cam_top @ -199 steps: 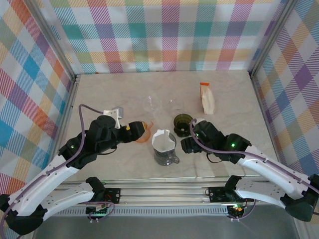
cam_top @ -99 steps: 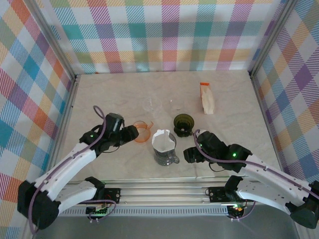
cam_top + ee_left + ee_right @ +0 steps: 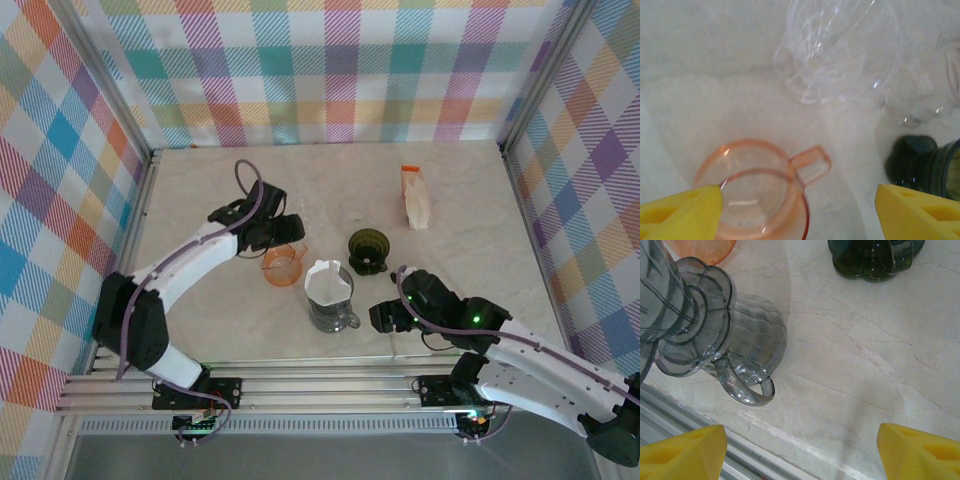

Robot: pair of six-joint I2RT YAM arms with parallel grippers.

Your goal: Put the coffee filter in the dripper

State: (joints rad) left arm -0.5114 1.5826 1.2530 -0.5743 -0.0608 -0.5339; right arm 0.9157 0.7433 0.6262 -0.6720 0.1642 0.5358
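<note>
A white paper coffee filter sits folded open in the grey glass dripper at the table's middle front; its fluted body and handle appear in the right wrist view. An orange dripper stands just left of it. My left gripper hovers over the orange dripper, jaws open, the cup under the left part of the gap and not gripped. My right gripper is open to the right of the grey dripper, over bare table near the front edge.
A dark green dripper stands behind the right gripper. Two clear glass drippers sit further back; one lies ahead of the left fingers. A white filter pack with an orange top lies at the back right. The front rail is close.
The left arm has swung out and now reaches from the left over the orange dripper. The right gripper has drawn back toward the front edge, away from the green dripper.
</note>
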